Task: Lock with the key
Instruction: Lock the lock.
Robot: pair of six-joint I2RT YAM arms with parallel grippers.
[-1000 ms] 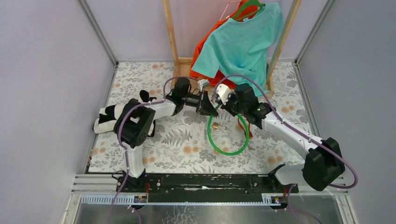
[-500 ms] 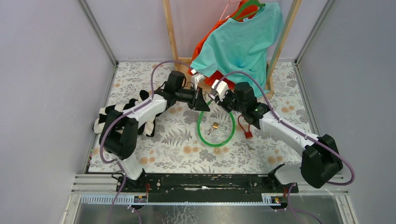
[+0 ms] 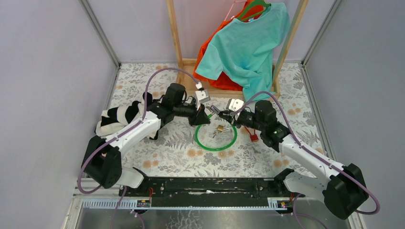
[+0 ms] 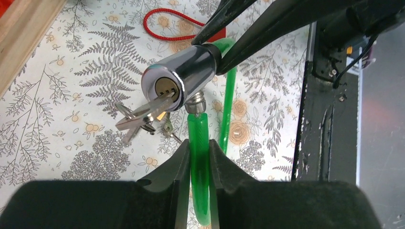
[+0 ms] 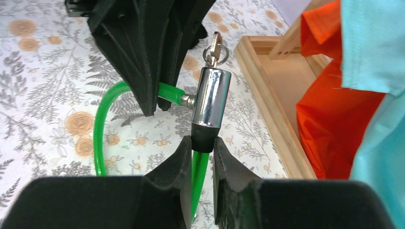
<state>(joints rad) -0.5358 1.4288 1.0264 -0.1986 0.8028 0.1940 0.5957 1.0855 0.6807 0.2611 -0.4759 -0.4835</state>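
Note:
The lock is a chrome cylinder (image 4: pixel 184 76) on a green cable (image 4: pixel 198 138) that loops down onto the flowered mat (image 3: pixel 143 138). A key (image 4: pixel 143 112) sits in the keyhole at the cylinder's end, with a ring and spare keys hanging from it. My left gripper (image 4: pixel 199 143) is shut on the green cable just below its metal end, which enters the cylinder's side. My right gripper (image 5: pixel 200 140) is shut on the black collar at the base of the cylinder (image 5: pixel 210 100), and the key (image 5: pixel 216 47) points away from it. In the top view both grippers meet at mid-table above the loop (image 3: pixel 215 143).
A red cord with a tag (image 3: pixel 252 136) lies right of the loop. A black-and-white plush toy (image 3: pixel 119 117) lies at the left. A wooden rack (image 3: pixel 174 33) at the back holds a teal shirt (image 3: pixel 248 43) (image 3: pixel 215 76) and an orange garment.
Both arms have moved with the lock still held. The cable loop has shifted left. The left arm's elbow has swung down toward the near left.

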